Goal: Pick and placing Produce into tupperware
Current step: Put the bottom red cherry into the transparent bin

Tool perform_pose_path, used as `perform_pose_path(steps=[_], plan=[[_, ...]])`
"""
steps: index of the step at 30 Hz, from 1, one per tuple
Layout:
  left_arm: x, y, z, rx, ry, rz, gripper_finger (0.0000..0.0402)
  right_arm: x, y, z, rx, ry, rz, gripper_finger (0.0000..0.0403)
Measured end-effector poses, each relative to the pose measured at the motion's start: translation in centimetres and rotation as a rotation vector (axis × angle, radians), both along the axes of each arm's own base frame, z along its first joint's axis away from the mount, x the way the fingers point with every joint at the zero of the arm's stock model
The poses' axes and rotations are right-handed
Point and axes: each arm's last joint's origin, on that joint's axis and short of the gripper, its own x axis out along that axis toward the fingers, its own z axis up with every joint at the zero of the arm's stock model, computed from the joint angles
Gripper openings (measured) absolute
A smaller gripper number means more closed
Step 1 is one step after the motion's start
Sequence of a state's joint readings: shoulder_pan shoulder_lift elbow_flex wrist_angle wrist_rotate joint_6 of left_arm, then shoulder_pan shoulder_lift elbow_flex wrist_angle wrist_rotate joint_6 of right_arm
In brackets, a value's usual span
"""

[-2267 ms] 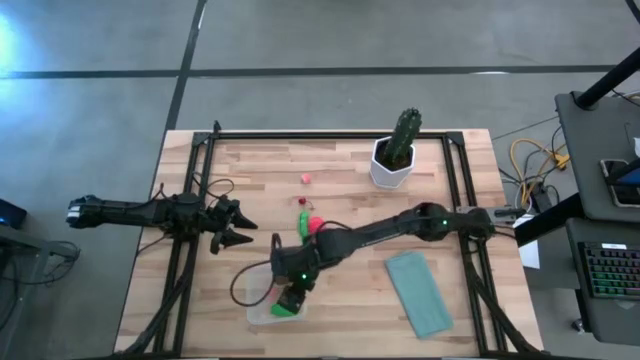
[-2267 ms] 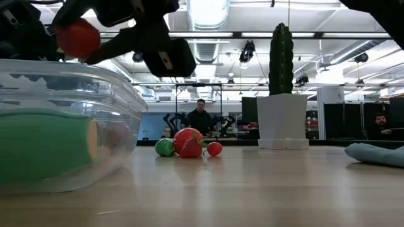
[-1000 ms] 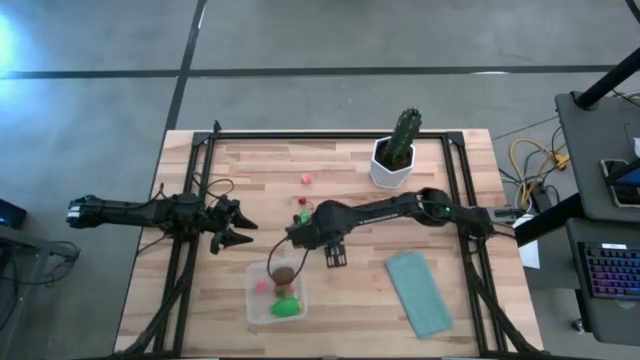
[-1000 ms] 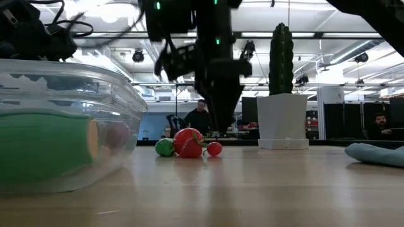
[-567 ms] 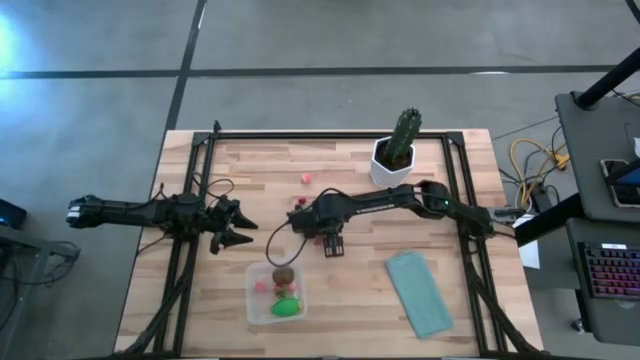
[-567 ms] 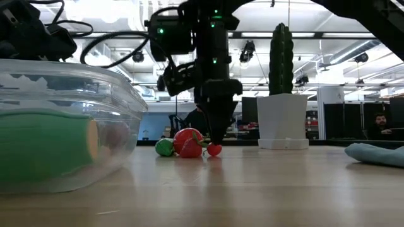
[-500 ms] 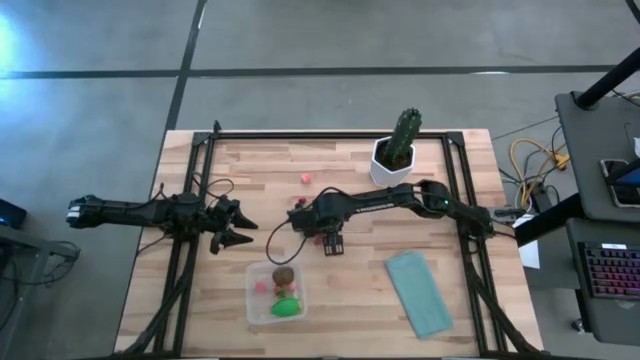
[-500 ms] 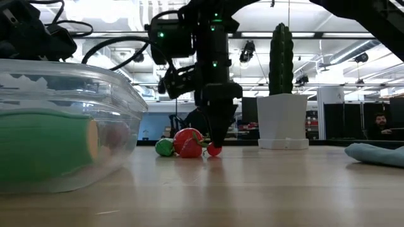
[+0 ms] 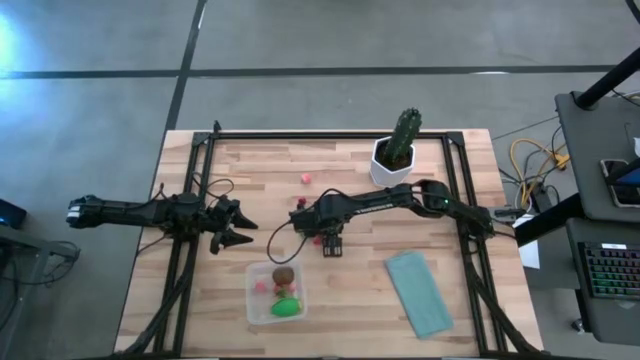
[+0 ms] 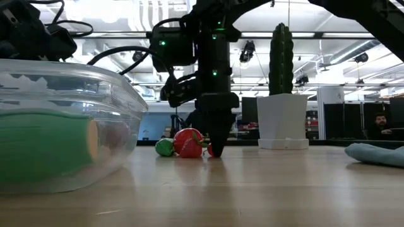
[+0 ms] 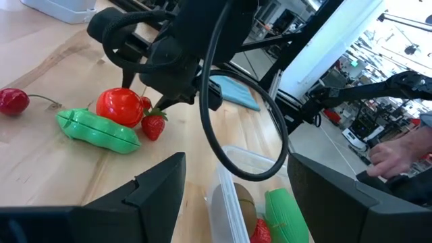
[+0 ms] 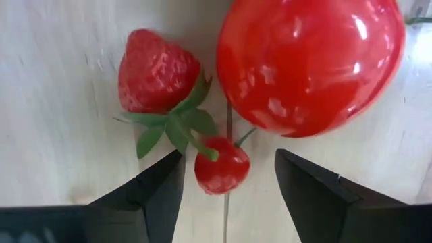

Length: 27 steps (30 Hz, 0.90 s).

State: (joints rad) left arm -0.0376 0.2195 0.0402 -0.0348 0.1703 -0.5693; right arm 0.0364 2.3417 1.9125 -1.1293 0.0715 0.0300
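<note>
Right gripper lowered to the wooden table near its centre, fingers spread either side of a small glossy cherry, with a dimpled strawberry and a smooth round tomato just beyond and a ridged green pea pod touching the tomato. Clear rounded tupperware near the front edge, well apart from that gripper, containing a green ribbed piece, a brown round piece and a pink bit. Left gripper parked at the left edge, fingers apart, empty.

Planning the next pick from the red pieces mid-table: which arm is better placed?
Right: the right gripper is open straight over the small red piece; the left gripper waits at the table's left edge.
</note>
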Motion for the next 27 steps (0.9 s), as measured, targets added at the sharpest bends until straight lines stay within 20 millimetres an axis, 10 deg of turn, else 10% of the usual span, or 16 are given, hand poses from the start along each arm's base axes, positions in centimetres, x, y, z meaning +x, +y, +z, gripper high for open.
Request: perform_pose_path(steps=[27], plan=[[0.0,0.0,0.0,0.0,0.0,0.0,0.0246,-0.4,0.0,3.2,0.002,-0.022,-0.057,0.0101]])
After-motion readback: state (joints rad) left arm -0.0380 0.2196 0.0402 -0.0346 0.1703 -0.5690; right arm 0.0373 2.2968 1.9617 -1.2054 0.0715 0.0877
